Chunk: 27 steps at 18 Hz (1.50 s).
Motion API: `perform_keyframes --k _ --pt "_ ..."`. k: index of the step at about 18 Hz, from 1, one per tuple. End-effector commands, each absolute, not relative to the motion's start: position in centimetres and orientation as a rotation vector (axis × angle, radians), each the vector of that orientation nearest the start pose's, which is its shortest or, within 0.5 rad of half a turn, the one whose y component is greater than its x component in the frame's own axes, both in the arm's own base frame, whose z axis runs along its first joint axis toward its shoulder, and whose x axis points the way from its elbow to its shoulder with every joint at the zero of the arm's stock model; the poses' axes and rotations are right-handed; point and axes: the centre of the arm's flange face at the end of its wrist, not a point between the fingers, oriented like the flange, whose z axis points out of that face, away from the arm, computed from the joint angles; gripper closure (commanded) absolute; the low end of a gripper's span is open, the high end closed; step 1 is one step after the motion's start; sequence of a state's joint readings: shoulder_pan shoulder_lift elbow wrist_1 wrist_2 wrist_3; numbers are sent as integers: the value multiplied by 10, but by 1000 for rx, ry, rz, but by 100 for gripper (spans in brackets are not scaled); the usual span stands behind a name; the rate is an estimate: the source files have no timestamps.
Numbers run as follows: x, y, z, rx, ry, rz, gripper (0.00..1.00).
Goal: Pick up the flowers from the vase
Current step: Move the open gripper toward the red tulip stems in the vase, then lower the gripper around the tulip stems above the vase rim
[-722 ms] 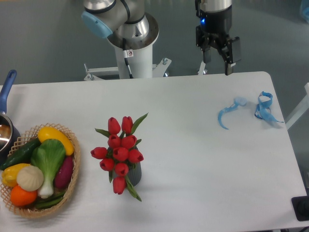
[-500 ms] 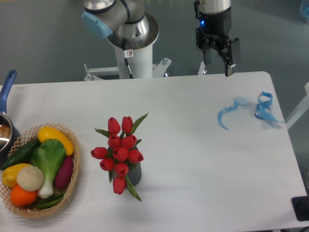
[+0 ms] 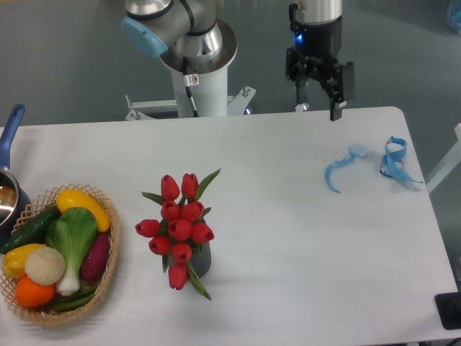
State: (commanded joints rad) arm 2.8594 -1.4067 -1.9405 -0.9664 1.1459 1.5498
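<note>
– flowers first. where do the red ones sit?

– they stand in the vase, a small dark grey pot. it is on the table, nearer the front edge and a bit toward the left edge. the red buds bunch up over the pot and hide most of it. green leaves poke out at the top and bottom.

– and the robot's gripper?

– it hangs up high over the back edge of the table, toward the right side. its two fingers are spread apart with nothing between them. a little blue light glows on it. it is well apart from the flowers.

– what else is on the table?

– a wicker basket sits at the front left corner, full of toy veggies in yellow, green, orange, purple and white. a pot with a blue handle peeks in at the left edge. some blue ribbon bits lie near the right edge, toward the back.
</note>
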Motion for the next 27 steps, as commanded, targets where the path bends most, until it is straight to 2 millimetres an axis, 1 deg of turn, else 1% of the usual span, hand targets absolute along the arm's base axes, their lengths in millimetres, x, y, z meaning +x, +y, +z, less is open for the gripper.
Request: perform_keyframes --k 2,3,6,8,10,13,14,16,17,18,20,22,25,27 --pt "-374 299 452 -2585 353 381 0" --pt "-372 305 450 -2558 332 348 0" --pt "-373 324 442 -2408 269 196 0" --pt "-369 340 434 -2347 222 91 0" --pt "-363 355 427 -2322 239 37 0" --pt "-361 364 418 -2325 260 14 0" --pt "-362 370 412 -2324 273 4 0" --pt "-355 386 403 -2318 313 -6 0" --pt "-353 392 395 -2320 321 -28 0" --pt "-340 407 382 -2323 334 -91 0" --pt "-332 410 376 -2323 288 -139 0" --pt "-332 413 375 -2289 277 -164 0" --pt "-339 419 365 -2271 291 -148 0" --pt "-341 433 359 -2259 327 -137 0"
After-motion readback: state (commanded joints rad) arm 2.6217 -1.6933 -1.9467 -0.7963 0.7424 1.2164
